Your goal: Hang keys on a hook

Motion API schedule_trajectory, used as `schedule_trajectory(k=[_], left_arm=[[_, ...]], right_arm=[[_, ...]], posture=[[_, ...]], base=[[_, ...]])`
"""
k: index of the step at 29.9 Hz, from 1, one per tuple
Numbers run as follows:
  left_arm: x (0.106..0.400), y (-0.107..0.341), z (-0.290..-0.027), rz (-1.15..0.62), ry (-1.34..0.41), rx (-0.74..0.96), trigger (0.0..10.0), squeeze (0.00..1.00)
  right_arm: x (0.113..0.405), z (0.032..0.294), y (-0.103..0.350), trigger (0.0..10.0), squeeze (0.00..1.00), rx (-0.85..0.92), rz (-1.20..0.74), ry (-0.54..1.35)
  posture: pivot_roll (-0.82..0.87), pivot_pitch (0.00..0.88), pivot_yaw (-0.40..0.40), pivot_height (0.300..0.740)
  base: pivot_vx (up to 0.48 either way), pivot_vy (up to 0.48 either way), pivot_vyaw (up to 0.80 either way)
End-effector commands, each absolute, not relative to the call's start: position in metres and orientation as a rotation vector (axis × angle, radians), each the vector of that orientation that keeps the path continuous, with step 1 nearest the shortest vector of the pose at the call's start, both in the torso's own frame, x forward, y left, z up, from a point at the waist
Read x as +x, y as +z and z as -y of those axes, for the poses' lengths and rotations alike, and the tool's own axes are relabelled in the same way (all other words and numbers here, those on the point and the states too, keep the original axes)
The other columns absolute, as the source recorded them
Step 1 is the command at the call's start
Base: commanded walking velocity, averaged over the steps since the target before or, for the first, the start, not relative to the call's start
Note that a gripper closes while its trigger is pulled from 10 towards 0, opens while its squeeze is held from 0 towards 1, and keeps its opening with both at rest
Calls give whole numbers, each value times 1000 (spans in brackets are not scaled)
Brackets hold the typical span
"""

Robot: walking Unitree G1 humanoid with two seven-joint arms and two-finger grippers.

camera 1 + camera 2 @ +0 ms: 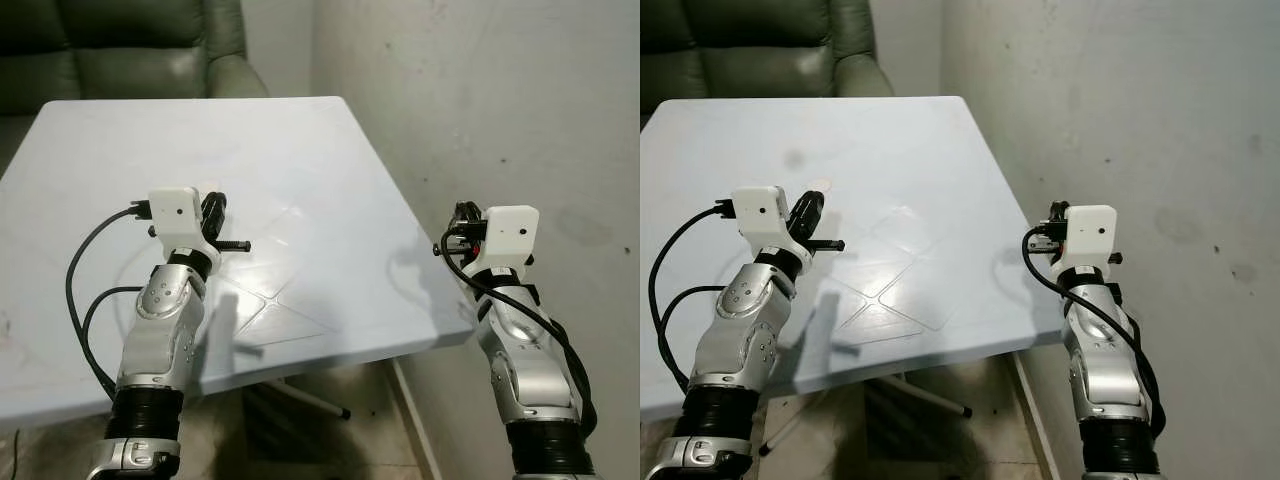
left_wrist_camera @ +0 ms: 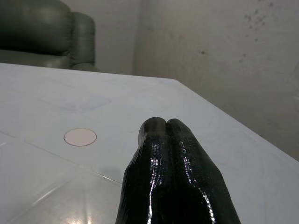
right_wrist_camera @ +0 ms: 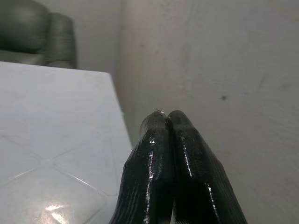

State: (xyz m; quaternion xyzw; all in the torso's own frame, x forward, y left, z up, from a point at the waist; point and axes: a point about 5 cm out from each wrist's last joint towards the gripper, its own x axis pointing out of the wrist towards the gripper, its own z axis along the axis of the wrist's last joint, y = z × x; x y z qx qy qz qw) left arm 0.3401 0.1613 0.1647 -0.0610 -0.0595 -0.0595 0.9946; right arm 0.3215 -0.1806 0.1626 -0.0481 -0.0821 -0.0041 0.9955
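Left gripper (image 2: 166, 122) is held over the white table (image 1: 300, 160), fingers pressed together, nothing pinched. Right gripper (image 3: 163, 116) is raised just off the table's edge nr the wall (image 1: 500, 100), likewise closed & empty, prob. in a ready pose. Keys & hook can't be made out.

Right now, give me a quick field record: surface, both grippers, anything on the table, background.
surface: white table, set against the wall
left gripper: fingers shut, empty, above the table
right gripper: fingers shut, empty, past the table's edge by the wall
on table: small round pale disc, ahead of the left gripper
background: dark green armchair behind the table
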Motion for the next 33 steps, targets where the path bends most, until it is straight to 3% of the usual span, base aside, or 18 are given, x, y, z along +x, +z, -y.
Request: schedule_trajectory(k=[1,33], left_arm=[[340,167,-165,129,-101,-116,10000,0],[336,164,-154,105,-129,-81,10000,0]], right_arm=[[323,177,164,10000,0,-95,165,12],[322,175,162,10000,0,-111,160,35]], posture=[[-4,32,-47,740],[0,24,-56,740]], base=[[0,255,-756],[0,0,-762]])
